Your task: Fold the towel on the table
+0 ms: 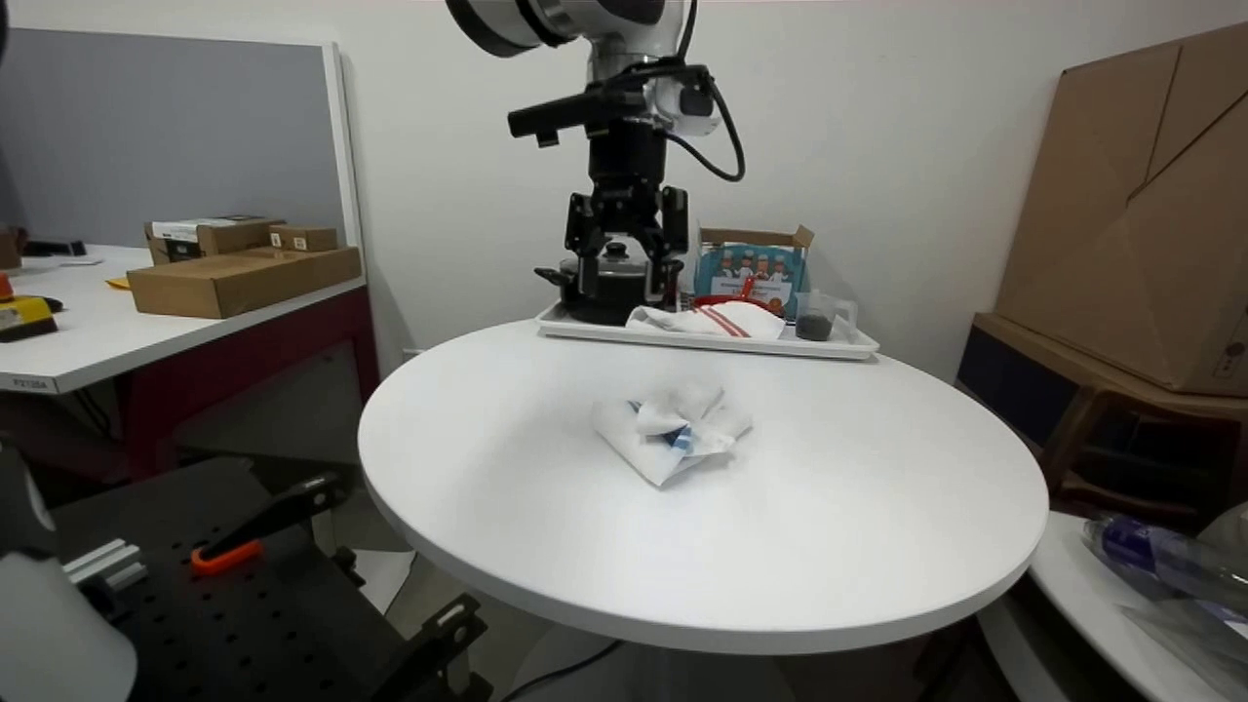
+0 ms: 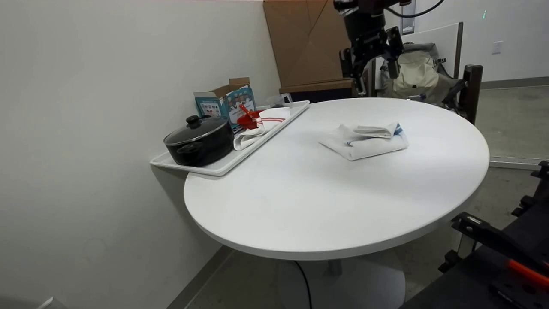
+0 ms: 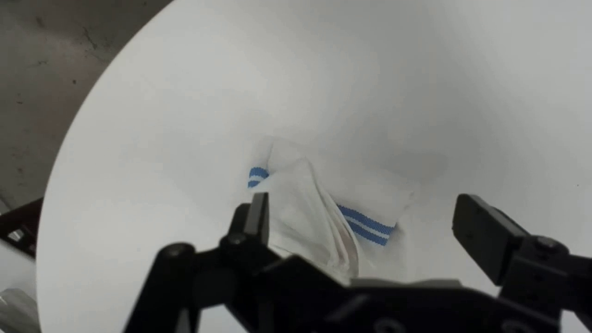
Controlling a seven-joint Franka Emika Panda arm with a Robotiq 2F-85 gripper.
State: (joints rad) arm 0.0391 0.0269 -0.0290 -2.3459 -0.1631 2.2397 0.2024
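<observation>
Tool (image 1: 622, 283): one, jaws apart, nothing held, raised. Towel (image 2: 373, 148): one, white, blue stripes; several layers turned over, upper ones bunched, edges uneven; fold reads as begun, not finished. Left to do, by judgement: flatten, align the edges, perhaps fold again. Table (image 1: 829, 546): one, round, white, towel near its middle. Tray (image 2: 221, 168): one, at table's edge, bearing lidded pot (image 2: 199, 148).

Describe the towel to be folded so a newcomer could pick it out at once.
Find the round white table with a white tray at its edge. On the tabletop, clear of that tray, lies a rumpled white towel. Its blue stripes set it apart from the red-striped cloth on the tray.
</observation>
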